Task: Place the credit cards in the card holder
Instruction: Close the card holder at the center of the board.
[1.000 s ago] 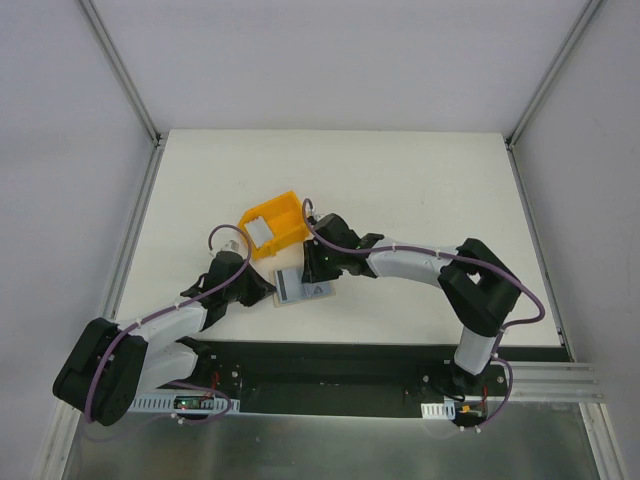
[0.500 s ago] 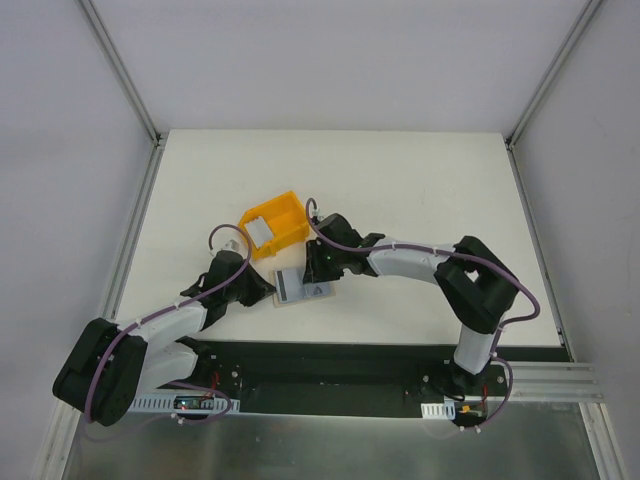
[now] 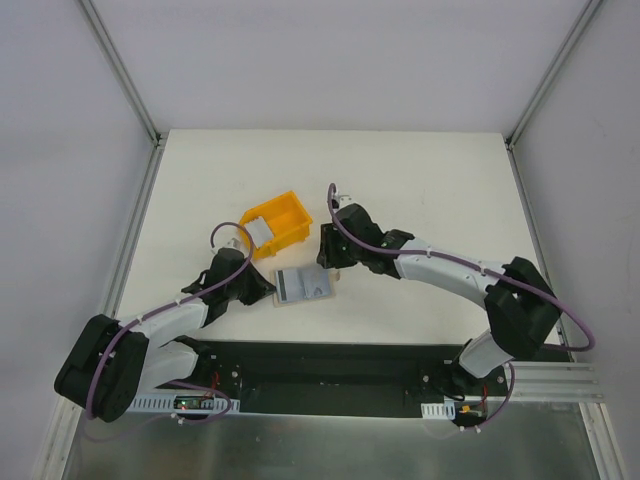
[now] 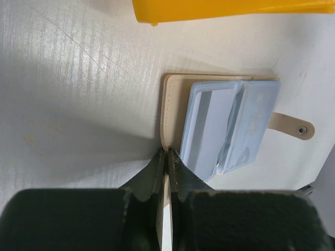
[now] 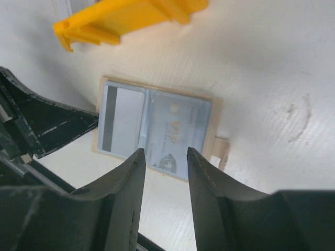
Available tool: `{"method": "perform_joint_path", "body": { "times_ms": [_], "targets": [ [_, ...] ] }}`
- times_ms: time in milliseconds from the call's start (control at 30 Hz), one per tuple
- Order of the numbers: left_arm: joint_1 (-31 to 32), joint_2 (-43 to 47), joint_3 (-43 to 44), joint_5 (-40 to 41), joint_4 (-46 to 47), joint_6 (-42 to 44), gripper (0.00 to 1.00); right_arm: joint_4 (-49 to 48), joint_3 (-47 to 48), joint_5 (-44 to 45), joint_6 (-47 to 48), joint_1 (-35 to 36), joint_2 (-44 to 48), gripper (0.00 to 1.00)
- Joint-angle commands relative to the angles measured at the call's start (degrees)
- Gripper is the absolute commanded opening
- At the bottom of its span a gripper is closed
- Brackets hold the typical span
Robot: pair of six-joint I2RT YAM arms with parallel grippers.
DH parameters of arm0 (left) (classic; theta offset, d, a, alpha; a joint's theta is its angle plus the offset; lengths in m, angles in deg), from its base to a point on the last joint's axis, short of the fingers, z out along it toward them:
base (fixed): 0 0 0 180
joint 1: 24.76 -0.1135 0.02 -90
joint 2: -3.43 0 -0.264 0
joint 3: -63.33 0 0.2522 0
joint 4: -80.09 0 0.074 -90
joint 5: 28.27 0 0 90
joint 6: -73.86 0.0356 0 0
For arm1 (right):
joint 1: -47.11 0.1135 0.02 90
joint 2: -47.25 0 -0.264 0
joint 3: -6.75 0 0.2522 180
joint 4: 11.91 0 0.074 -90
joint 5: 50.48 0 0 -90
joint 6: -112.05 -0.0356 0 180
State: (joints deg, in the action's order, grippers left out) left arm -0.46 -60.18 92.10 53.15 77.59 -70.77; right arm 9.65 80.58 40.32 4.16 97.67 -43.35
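Observation:
The beige card holder [image 3: 322, 290] lies open on the table, just in front of the yellow bin. Two pale blue credit cards rest side by side on its inner face: one with a dark stripe [image 5: 123, 123] and one marked VIP [image 5: 178, 130]. My left gripper [image 4: 167, 151] is shut on the holder's near beige edge [image 4: 170, 104], pinning it down. In the left wrist view the two cards [image 4: 209, 125] overlap slightly, and the snap strap [image 4: 293, 126] sticks out to the right. My right gripper [image 5: 163, 151] hovers open above the holder's edge with nothing between its fingers.
A yellow plastic bin [image 3: 275, 222] stands tilted just behind the holder, with a pale card-like piece [image 3: 260, 232] inside. Its rim shows at the top of both wrist views [image 4: 235, 8] [image 5: 120, 21]. The left gripper's dark fingers [image 5: 52, 125] sit close to the holder's left side.
My right gripper has lifted off the card holder and drawn back to the right, opening wider; its arm has swung right. The left gripper stays clamped on the holder.

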Motion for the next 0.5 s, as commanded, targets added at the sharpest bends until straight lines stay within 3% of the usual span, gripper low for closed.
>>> {"method": "perform_joint_path", "body": {
  "times_ms": [0,467],
  "targets": [
    [-0.21,-0.81,1.08,0.14,-2.92,1.28,0.00,5.12,-0.14,7.64,2.16,-1.17,2.81,0.44],
    [-0.21,-0.90,1.25,0.05,-3.09,1.63,0.00,7.85,1.62,2.54,1.19,-2.93,-3.78,0.47]
  ]
}}
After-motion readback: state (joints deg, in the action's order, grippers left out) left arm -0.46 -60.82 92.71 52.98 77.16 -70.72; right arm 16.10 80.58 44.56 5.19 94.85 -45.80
